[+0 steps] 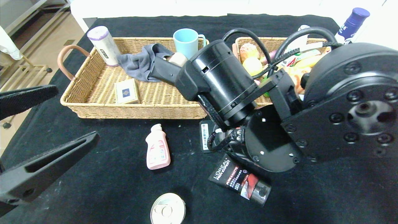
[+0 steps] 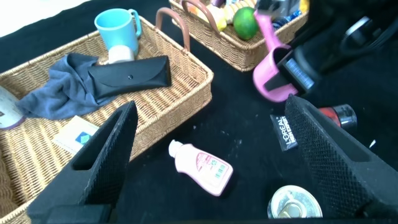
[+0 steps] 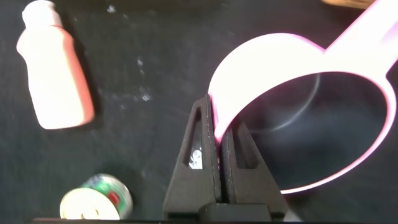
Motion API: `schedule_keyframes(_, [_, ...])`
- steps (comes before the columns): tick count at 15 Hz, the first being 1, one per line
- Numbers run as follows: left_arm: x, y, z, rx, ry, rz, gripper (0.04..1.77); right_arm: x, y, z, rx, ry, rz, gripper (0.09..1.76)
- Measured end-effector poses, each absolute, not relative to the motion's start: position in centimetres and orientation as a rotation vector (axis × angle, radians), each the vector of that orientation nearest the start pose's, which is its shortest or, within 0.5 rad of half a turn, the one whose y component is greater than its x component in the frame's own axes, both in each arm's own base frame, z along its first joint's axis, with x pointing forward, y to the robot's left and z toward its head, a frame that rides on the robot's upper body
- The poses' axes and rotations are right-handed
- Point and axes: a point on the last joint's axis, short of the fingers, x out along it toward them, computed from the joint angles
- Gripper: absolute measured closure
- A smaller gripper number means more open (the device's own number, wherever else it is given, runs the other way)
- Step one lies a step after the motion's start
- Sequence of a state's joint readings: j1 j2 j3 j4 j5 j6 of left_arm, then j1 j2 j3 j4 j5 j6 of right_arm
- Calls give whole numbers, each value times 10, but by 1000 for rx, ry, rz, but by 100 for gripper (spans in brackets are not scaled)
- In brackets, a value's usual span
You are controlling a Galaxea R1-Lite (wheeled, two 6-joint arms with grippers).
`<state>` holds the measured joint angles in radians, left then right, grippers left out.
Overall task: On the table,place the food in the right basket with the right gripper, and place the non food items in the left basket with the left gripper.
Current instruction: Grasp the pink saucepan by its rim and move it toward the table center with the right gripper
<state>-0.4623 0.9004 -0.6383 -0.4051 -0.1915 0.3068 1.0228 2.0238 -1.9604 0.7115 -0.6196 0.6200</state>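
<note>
Right gripper (image 3: 219, 146) has its fingers pinched tight on the rim of a pink scoop (image 3: 298, 112), a cup-shaped thing with a long handle, held just above the black table (image 1: 93, 186) in front of the right basket (image 1: 248, 42). From the head camera the right arm blocks most of that spot. Left gripper (image 2: 211, 162) hangs over the near left part of the table with its jaws spread wide and nothing between them.

Left basket (image 1: 93, 84) already has a blue mug (image 1: 186, 39), a grey cloth (image 1: 136, 63), a black glasses case (image 2: 127, 78), a small card box (image 1: 127, 91) and a white roll (image 1: 102, 45) leaning at its far corner. Right basket holds fruit, including a green lime (image 2: 245, 22).

Loose on the table: a small pink bottle (image 1: 157, 151) lying flat, a black L'Oreal tube (image 1: 239, 180) nearer the robot, and a tin can (image 1: 168, 211) at the near edge.
</note>
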Motion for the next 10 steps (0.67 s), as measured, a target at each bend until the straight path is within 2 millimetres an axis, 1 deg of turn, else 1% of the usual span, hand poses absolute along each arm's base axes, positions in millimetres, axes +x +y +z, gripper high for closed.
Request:
schedule_keyframes(5, [86,-47,281,272,-268,-620,9,219,331,247,3,626,189,169])
schedule_keyframes(10, [83,-46,282,271,-280,-620,9,222,339,241,21,609,201,169])
